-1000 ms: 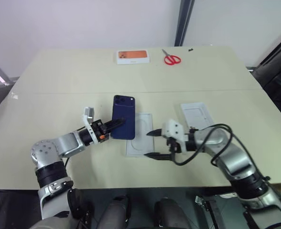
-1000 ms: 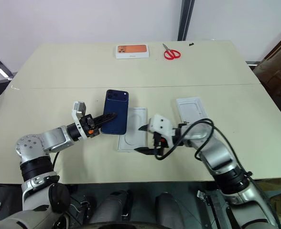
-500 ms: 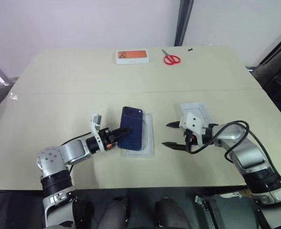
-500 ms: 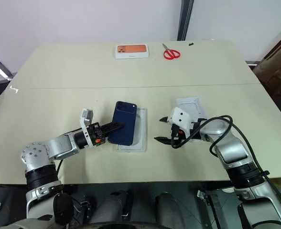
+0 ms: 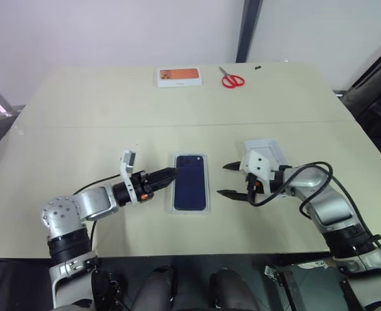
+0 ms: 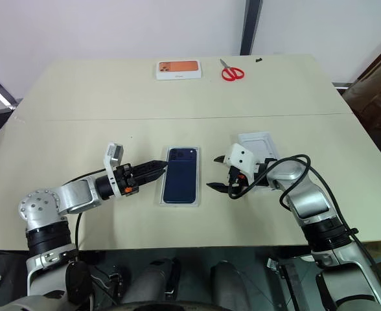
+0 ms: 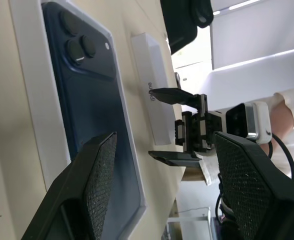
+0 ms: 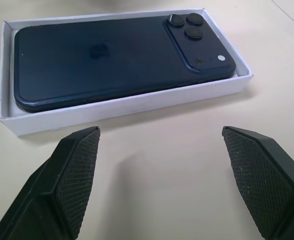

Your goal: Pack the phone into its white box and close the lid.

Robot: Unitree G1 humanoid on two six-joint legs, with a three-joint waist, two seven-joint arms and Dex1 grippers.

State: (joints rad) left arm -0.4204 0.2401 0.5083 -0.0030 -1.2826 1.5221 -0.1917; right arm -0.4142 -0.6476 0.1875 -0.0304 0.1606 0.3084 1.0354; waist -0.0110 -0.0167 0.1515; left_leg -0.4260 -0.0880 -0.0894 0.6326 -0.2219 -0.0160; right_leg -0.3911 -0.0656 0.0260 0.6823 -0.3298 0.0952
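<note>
phone [image 5: 190,181]: I see it lying flat, back up, inside the white box [image 5: 207,192], camera cluster at the far end, toward 12 o'clock. Nothing touches it.
white box: near-centre of the table [image 5: 100,116], long side running 12 to 6; its rim shows all round the phone.
lid [image 5: 269,153]: at 3 o'clock of the box, a little farther back, open side up, partly behind my right arm.
left gripper [image 5: 166,175]: at 9 o'clock of the box, fingers parted, tips just beside the box's left edge; holding nothing. In the left wrist view both fingers [image 7: 99,170] straddle the near side of the box with a gap.
right gripper [image 5: 227,179]: at 3 o'clock of the box, jaws wide apart, empty, pointing at the box's right side, close but apart. In the right wrist view I see bare table between its fingers [image 8: 77,167] and the box wall.
orange-topped box [image 5: 179,76]: far edge of the table, at 12 o'clock, well apart from the rest.
scissors [image 5: 232,79]: red handles, just at 3 o'clock of the orange-topped box.
</note>
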